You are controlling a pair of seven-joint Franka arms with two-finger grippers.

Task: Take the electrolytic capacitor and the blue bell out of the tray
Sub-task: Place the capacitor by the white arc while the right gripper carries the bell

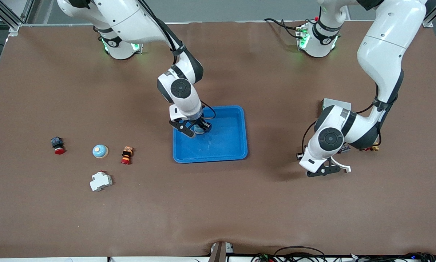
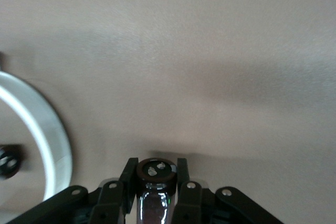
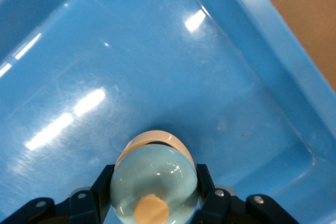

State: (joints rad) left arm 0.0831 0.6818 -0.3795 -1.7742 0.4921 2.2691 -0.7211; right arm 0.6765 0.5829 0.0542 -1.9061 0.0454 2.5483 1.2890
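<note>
glossy domed blue bell clamped in right hand, smooth tray.

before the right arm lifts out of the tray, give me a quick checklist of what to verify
1. Right gripper shut on the blue bell, a finger on each side: ok.
2. Bell inside the tray, away from its rim, so a straight lift looks free: ok.
3. Grip firm enough on the rounded dome not to slip: cannot tell.
4. Left gripper shut on the electrolytic capacitor, over bare table toward the left arm's end, clear of the tray: ok.
5. Drop area toward the right arm's end holds another blue bell, two red push buttons and a white breaker; bare table between them: ok.
</note>
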